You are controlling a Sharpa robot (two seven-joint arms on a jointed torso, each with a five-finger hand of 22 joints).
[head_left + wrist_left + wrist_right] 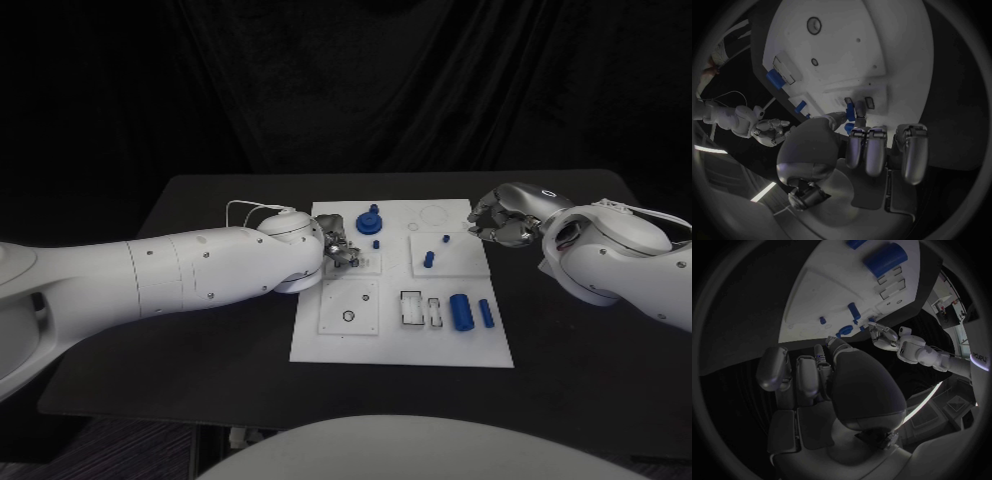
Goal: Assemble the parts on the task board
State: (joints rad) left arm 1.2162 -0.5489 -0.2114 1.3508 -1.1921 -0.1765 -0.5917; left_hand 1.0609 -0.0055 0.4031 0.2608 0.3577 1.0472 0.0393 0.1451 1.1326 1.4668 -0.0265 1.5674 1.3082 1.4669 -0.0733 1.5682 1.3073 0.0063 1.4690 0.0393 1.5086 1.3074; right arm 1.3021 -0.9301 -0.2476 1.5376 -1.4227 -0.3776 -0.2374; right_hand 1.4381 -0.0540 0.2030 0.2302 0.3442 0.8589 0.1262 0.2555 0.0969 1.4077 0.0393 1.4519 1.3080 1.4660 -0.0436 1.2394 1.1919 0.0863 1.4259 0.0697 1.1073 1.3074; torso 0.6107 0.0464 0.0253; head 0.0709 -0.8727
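Head view puts the task board [404, 340] in the middle of the black table [216, 200], a white plate carrying the blue parts. A round part with a stem [371, 220] stands near the board's far edge, with a small peg [376, 244] just before it. Another peg [428, 259] and a tiny one [447, 239] stand in the far right square. A thick cylinder [462, 312] and a thin rod [488, 313] lie side by side near the right edge, beside two rectangular slots [413, 305].

The left hand [338, 250] hovers over the board's left side; in the left wrist view its thumb and a finger pinch a small blue part [850, 109] above the board.

The right hand [500, 222] hovers just off the board's far right corner, fingers curled in, holding nothing.
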